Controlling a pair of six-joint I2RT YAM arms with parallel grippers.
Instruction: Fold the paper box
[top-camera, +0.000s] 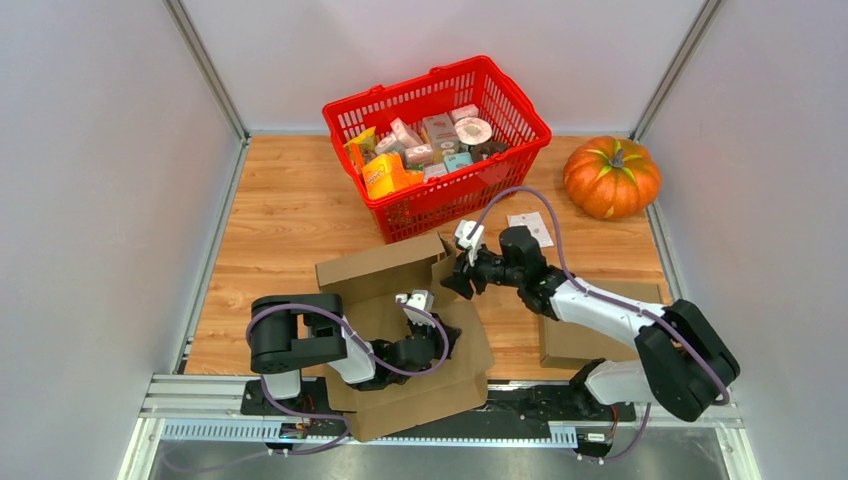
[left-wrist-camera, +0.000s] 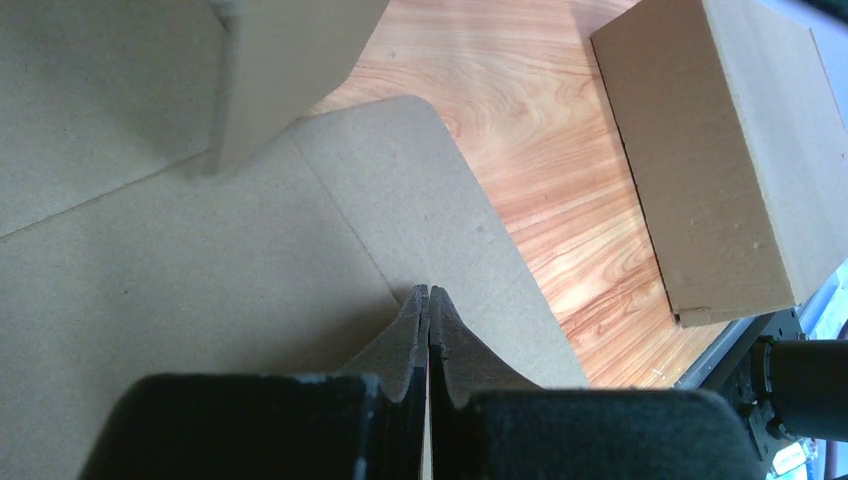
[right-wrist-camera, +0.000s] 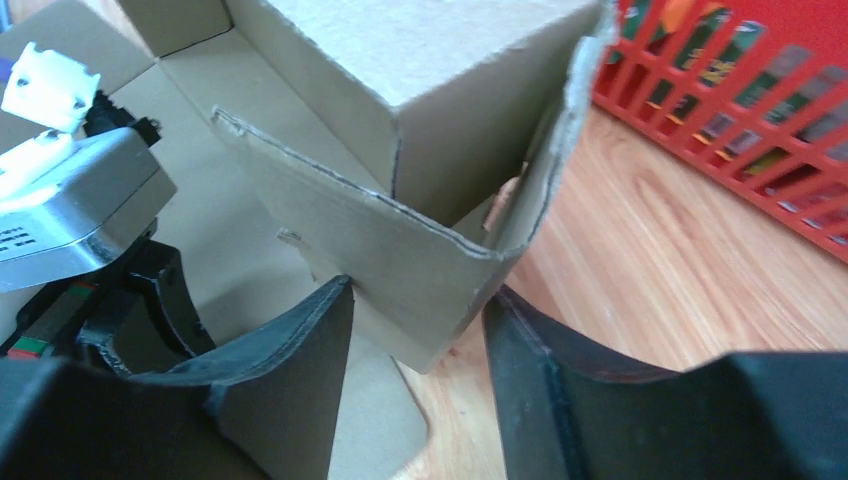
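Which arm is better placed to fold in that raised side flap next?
Right, likely: the right gripper is open, straddling the flap at its corner; the left gripper is shut over the flat panel.

No text or label can be read

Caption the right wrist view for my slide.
Open right gripper straddles a bent cardboard flap beside the red basket.

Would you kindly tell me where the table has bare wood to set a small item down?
Bare wood: left of the red basket, beyond the open box. A smaller patch lies below the pumpkin, between the white card and the flat box. Crowded: near centre, with left claw and right claw at the open box.
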